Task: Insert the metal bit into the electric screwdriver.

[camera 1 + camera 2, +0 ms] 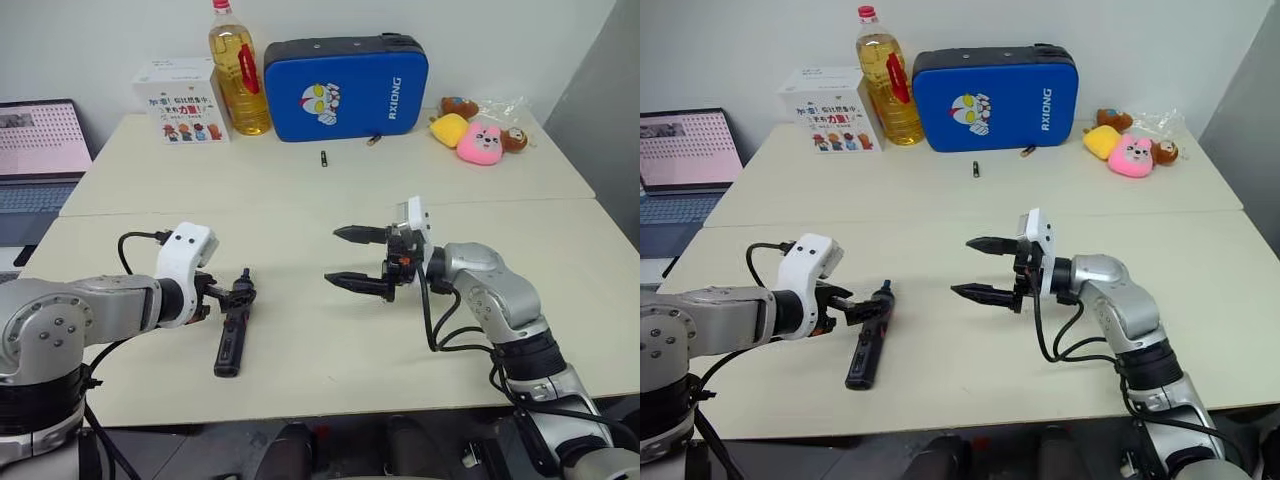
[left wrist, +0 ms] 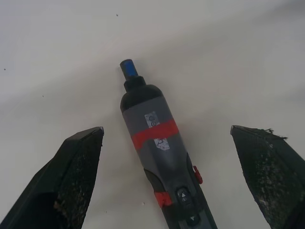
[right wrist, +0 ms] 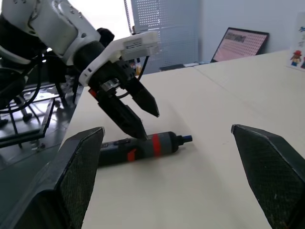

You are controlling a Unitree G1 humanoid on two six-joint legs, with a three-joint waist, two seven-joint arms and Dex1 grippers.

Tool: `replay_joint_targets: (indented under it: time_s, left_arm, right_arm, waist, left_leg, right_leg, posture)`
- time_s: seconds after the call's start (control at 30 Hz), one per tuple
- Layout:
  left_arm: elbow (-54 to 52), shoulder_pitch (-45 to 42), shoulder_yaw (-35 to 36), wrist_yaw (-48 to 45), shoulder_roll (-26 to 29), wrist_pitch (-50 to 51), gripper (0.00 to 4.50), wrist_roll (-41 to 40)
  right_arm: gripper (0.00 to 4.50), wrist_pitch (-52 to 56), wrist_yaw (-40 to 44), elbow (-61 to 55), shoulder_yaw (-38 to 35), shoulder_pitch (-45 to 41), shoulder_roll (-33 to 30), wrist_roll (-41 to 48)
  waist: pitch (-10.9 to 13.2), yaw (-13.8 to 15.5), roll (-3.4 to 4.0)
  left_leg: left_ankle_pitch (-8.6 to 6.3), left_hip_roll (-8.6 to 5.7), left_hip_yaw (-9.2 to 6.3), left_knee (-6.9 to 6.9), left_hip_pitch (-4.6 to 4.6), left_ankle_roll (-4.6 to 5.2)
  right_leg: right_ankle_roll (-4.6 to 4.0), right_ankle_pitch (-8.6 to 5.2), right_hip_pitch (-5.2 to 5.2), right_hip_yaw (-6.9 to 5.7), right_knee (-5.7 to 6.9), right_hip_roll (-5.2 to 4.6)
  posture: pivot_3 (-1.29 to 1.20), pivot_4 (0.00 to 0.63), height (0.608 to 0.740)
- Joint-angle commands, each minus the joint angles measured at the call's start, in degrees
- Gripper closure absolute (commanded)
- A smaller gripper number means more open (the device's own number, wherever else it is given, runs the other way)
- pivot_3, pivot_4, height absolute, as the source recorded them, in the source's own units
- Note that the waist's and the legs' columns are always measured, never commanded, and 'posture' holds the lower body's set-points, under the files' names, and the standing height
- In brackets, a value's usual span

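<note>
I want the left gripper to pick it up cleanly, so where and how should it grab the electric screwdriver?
Probably the thick barrel by the red band of the electric screwdriver, from above. It lies flat on the table between the left gripper fingers, already open astride it.

I'm working in an office-like lab room: two pale tables [image 1: 300, 180] pushed together against a white wall, an open laptop [image 1: 40, 150] off the far left corner, a perforated metal panel [image 3: 164, 28] and cable-strewn floor beyond the table's edge.
</note>
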Motion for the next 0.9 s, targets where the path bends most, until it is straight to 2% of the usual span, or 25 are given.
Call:
replay_joint_targets:
  time_s: [0.03, 0.23, 0.4, 0.9]
  left_arm:
    - [1.76, -1.57, -1.01, 6.87, -0.19, 0.28, 0.03, -4.88]
    - [4.7, -2.13, -3.3, 15.45, -3.44, 0.28, 0.03, -8.48]
    - [6.1, -2.33, -3.57, 19.83, -4.86, 0.28, 0.03, -10.66]
    - [9.45, -2.28, -4.53, 25.37, -5.4, 0.27, 0.03, -15.24]
  right_arm:
    - [0.0, 1.65, 2.26, -4.34, 0.56, 0.52, -1.59, 1.7]
    - [0.0, -0.9, 5.91, -7.05, 3.46, 1.9, -5.81, -1.79]
    - [0.0, -0.67, 5.49, -8.59, 2.63, 1.94, -6.81, -1.35]
    - [0.0, 2.84, 3.18, -13.98, 1.27, 3.07, -7.62, 1.35]
  waist:
    - [0.0, -0.1, 0.0]
    - [0.0, -0.11, 0.0]
    - [0.0, -0.09, -0.01]
    - [-0.01, -0.02, -0.02]
  left_leg:
    - [0.0, 0.0, 0.0, 0.0, 0.0, -0.01]
    - [0.0, 0.03, 0.01, 0.0, 0.0, -0.06]
    - [0.0, 0.03, 0.02, 0.04, 0.0, -0.11]
    - [0.0, 0.01, 0.04, 0.05, 0.0, -0.14]
  right_leg:
    - [0.0, 0.0, 0.0, 0.01, 0.0, 0.0]
    - [0.0, 0.0, -0.02, 0.06, 0.0, 0.0]
    - [0.0, 0.0, -0.02, 0.1, 0.0, -0.01]
    - [0.0, 0.0, -0.03, 0.13, 0.0, -0.01]
  posture:
    - [0.0, 0.15, 0.74]
    - [0.0, 0.15, 0.74]
    - [0.0, 0.15, 0.74]
    - [0.0, 0.15, 0.74]
